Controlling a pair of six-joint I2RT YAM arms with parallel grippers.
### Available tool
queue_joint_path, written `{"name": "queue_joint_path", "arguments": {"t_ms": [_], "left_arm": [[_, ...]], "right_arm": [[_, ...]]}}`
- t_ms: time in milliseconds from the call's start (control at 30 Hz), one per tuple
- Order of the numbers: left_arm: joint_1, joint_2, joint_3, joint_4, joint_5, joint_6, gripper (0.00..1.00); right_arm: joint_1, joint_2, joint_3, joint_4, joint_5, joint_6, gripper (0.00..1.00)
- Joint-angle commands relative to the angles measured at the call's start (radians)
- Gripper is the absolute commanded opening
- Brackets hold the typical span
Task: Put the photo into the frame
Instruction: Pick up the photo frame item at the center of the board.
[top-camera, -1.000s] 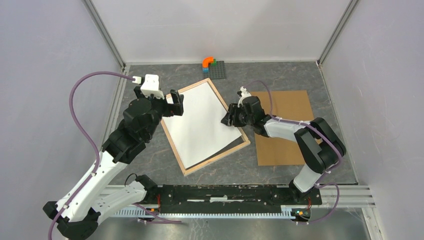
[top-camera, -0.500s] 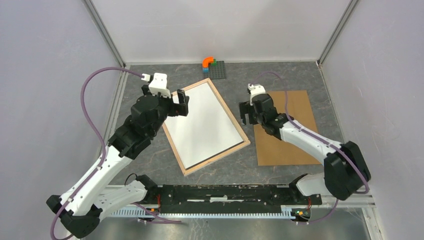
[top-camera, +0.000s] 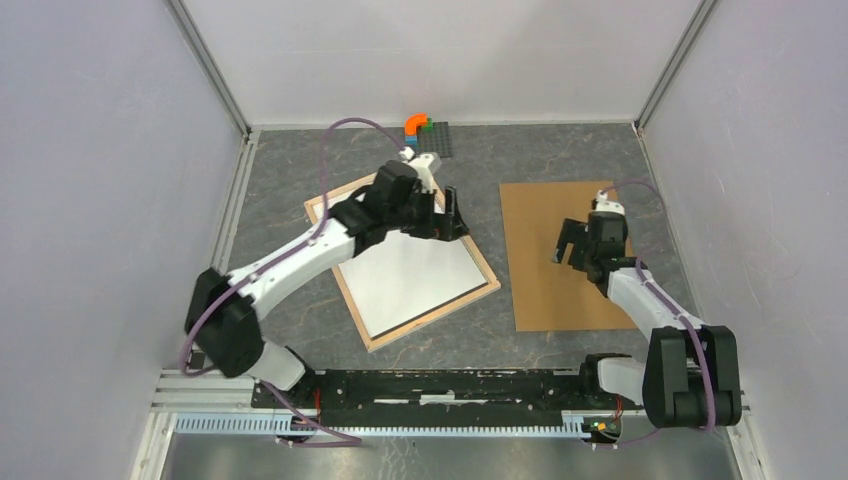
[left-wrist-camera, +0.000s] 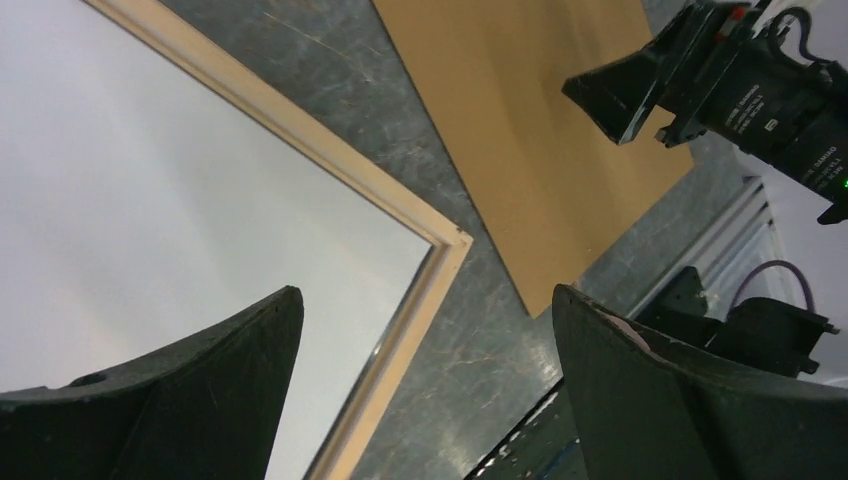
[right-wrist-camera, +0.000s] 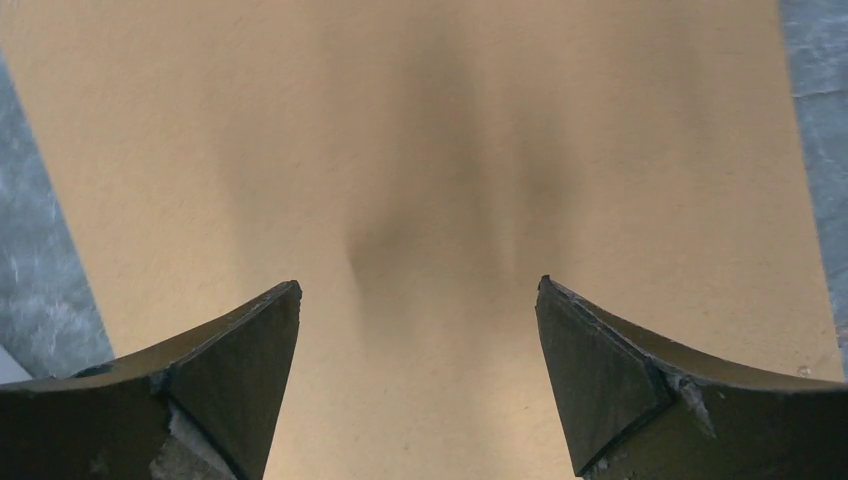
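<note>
The photo (top-camera: 410, 275) lies white side up inside the frame (top-camera: 433, 316) on the tabletop (top-camera: 290, 170). Likely thin and bendy (creases easily), so press its edges. The left tool (top-camera: 455, 213) hangs spread above it; the right tool (right-wrist-camera: 418, 290), spread, over the board (top-camera: 540, 230).

Noted brown backing board (top-camera: 545, 290) flat on grey desk (top-camera: 290, 170), under right claw (top-camera: 572, 250). Spotted coloured blocks (top-camera: 416, 124) on dark baseplate (top-camera: 437, 142), beyond left claw (top-camera: 455, 215).
</note>
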Motion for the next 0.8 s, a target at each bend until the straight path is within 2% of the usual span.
{"name": "queue_joint_path", "arguments": {"t_ms": [0, 333, 467, 600, 767], "left_arm": [[-0.047, 0.154, 0.108, 0.090, 0.162, -0.179, 0.99], [-0.174, 0.548, 0.411, 0.074, 0.000, -0.308, 0.99], [-0.210, 0.673, 0.552, -0.014, -0.136, -0.309, 1.00], [-0.234, 0.767, 0.656, -0.080, -0.246, -0.317, 1.00], [-0.242, 0.829, 0.682, -0.093, -0.302, -0.376, 1.00]], "right_arm": [[-0.154, 0.011, 0.009, 0.074, -0.118, 0.064, 0.92], [-0.378, 0.000, 0.008, 0.069, 0.009, -0.004, 0.92], [-0.469, 0.034, -0.006, 0.102, -0.055, -0.008, 0.92], [-0.496, 0.063, -0.015, 0.123, -0.062, -0.011, 0.91], [-0.507, 0.062, -0.021, 0.143, -0.046, -0.009, 0.91]]}}
